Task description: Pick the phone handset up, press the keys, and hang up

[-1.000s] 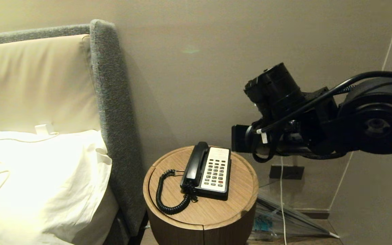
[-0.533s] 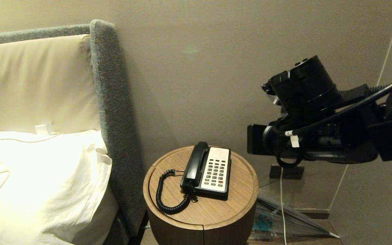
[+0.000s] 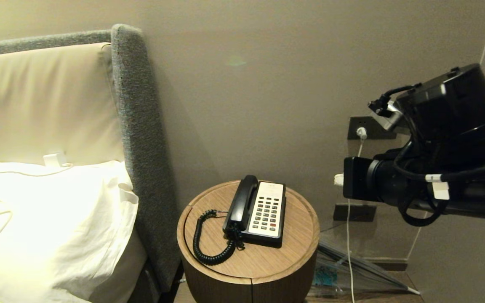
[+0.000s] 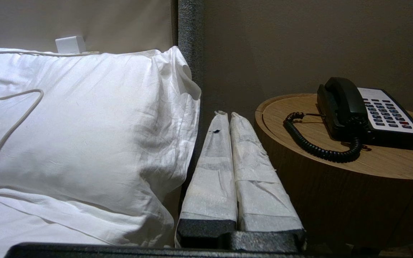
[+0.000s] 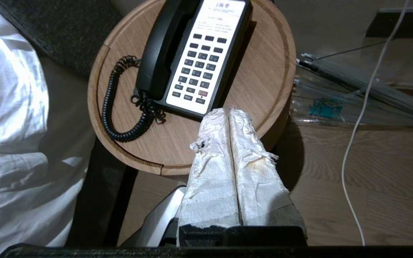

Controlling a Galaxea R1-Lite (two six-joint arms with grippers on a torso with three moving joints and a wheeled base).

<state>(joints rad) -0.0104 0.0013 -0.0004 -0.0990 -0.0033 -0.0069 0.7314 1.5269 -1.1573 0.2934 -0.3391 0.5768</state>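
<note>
You've got the phone handset [image 3: 239, 203] cradled mid-frame on the table [image 3: 293, 248], keys [image 3: 266, 212] untouched; left gripper [image 4: 227, 118] and right gripper [image 5: 228, 114] jaws clenched empty, either nothing started or all done.

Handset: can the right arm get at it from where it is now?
Probably yes. The phone handset lies in its cradle on the round table, with nothing over it. The right gripper, shut, is up off the table's right side and must open first.
</note>
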